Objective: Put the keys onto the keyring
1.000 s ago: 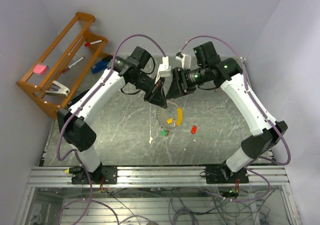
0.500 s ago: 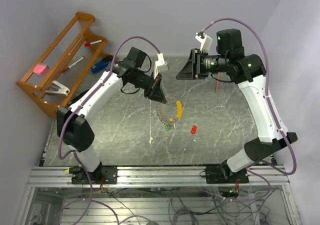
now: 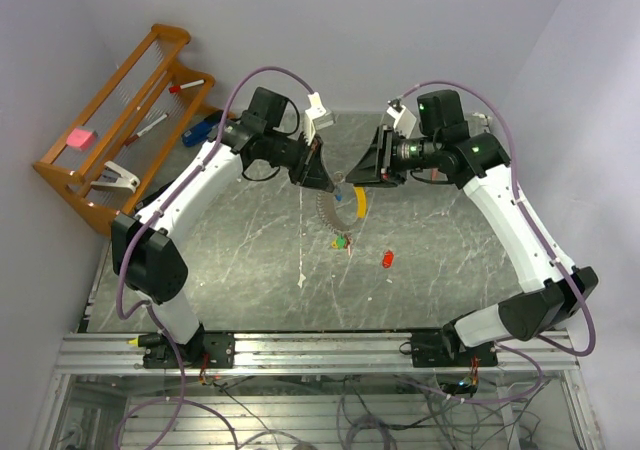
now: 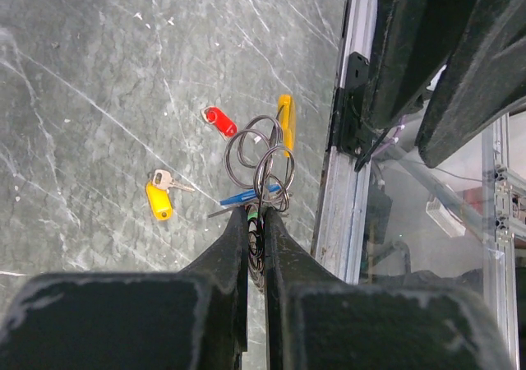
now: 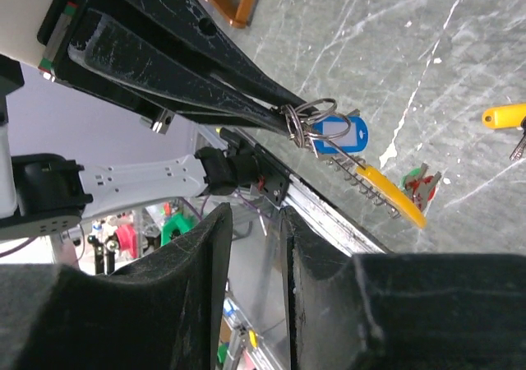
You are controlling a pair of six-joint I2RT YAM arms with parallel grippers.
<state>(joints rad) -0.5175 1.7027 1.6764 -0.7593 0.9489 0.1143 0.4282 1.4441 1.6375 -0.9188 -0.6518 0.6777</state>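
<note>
Above the middle of the desk (image 3: 250, 260), the keyring (image 4: 265, 150) is held pinched between the clenched fingers of the left end effector (image 3: 328, 178). Thin silvery wire loops are seen just past the fingertips, and a blue key (image 5: 341, 133) is carried on them. A coiled strand is hung from the loops beside a curved yellow banana-shaped piece (image 5: 393, 196).

A green key (image 3: 339, 240) is seen at the near end of that strand. Whether it is hung from the strand or laid on the desk cannot be told.

A yellow key (image 4: 159, 202), with its silver blade exposed, is laid loose on the desk, apart from the loops. A red key (image 3: 387, 259) is laid on the desk too, nearer and to the right of the hanging strand, well apart from both end effectors.

The right end effector (image 3: 353, 177) is held just to the right of the left one, its tips pointed towards the loops. Its fingers are narrowly parted and released, with nothing gripped between them.

A wooden rack (image 3: 120, 120) is stood at the far left, beside the desk.
</note>
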